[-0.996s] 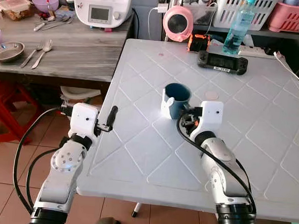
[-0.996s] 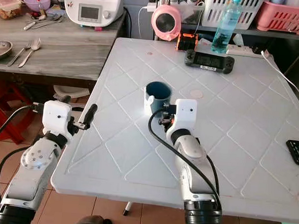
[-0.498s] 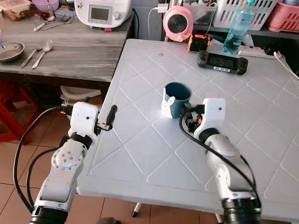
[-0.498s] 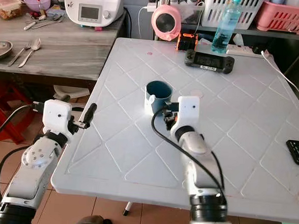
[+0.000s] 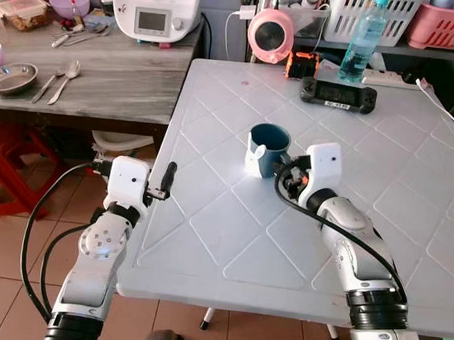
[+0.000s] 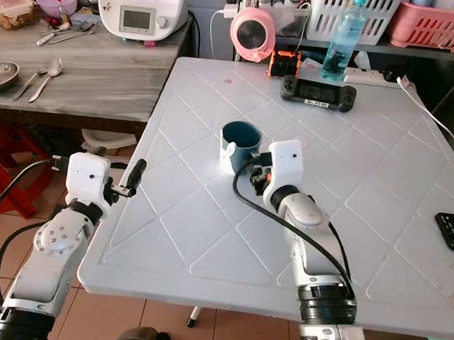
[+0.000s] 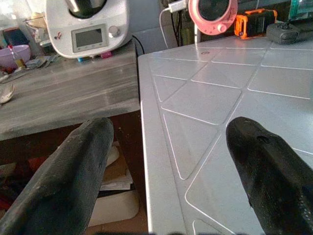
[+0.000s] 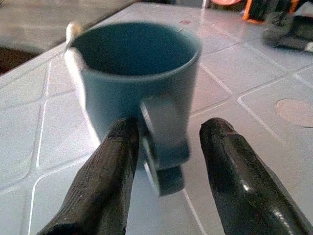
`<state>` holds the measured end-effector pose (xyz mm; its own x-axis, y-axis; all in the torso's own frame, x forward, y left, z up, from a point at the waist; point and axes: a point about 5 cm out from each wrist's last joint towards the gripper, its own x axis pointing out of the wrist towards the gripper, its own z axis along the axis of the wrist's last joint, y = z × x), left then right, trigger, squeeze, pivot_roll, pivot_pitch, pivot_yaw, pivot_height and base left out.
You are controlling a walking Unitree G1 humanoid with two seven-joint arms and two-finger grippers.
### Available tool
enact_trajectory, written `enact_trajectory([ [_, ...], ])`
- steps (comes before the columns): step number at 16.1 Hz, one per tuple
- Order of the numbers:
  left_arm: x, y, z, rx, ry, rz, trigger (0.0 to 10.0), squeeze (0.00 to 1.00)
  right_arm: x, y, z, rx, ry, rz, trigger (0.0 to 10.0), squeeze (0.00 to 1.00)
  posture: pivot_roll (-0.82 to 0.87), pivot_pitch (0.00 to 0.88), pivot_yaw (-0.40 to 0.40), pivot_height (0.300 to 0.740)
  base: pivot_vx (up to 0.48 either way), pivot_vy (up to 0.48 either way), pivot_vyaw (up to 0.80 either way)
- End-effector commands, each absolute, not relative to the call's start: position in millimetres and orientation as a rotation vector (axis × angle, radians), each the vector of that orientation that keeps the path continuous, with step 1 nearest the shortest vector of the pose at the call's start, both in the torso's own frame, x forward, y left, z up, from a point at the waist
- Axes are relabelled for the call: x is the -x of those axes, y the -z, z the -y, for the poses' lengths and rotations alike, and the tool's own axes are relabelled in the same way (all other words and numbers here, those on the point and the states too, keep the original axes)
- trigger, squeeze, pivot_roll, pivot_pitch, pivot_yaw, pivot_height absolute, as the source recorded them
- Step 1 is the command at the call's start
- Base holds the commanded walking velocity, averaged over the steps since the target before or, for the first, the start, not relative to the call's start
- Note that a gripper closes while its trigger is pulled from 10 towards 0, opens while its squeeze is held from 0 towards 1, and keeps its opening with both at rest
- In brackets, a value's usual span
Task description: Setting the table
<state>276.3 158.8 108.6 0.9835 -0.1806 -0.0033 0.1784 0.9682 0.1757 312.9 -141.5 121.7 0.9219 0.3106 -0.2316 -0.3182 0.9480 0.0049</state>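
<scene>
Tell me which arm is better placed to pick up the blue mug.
Right. The right gripper is open with its fingers either side of the blue mug's handle; the left gripper hovers at the table's left edge.

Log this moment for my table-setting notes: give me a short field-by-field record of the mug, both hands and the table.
mug: blue mug, upright on the white table, near its middle
mug handle: faces the right hand, sits between its two fingers
right hand: at the mug, fingers open either side of the handle, one finger close against it
left hand: open, at the table's left edge, holding nothing
behind mug: game controller, water bottle
</scene>
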Motion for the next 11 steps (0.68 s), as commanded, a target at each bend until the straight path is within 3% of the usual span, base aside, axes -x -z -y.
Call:
enact_trajectory([
  [1, -278.8, -108.8, -161.0, -0.192, 0.17, 0.002, 10.0, 0.0, -315.2, -124.3, 141.2, 0.047, -0.347, -0.231, 10.0, 0.0, -0.03, 0.0, 0.03, 0.74, 0.0, 0.0, 0.0],
  [2, -278.7, -108.3, -161.5, -0.192, 0.169, 0.0, 10.0, 0.0, -316.2, -124.5, 143.6, 0.059, -0.359, -0.23, 3.6, 0.0, -0.03, 0.0, 0.03, 0.74, 0.0, 0.0, 0.0],
  [3, -278.5, -108.2, -161.6, -0.192, 0.168, -0.001, 10.0, 0.0, -317.0, -124.2, 145.4, 0.065, -0.363, -0.234, 2.4, 0.0, -0.03, 0.0, 0.031, 0.74, 0.0, 0.0, 0.0],
  [7, -279.0, -108.0, -161.7, -0.194, 0.165, -0.003, 10.0, 0.0, -318.5, -125.0, 147.0, 0.133, -0.401, -0.218, 1.8, 0.0, -0.03, 0.0, 0.031, 0.74, 0.0, 0.0, 0.0],
  [11, -278.9, -107.9, -162.5, -0.195, 0.16, -0.006, 10.0, 0.0, -318.8, -124.8, 144.7, 0.187, -0.422, -0.196, 2.6, 0.0, -0.03, 0.0, 0.03, 0.74, 0.0, 0.0, 0.0],
])
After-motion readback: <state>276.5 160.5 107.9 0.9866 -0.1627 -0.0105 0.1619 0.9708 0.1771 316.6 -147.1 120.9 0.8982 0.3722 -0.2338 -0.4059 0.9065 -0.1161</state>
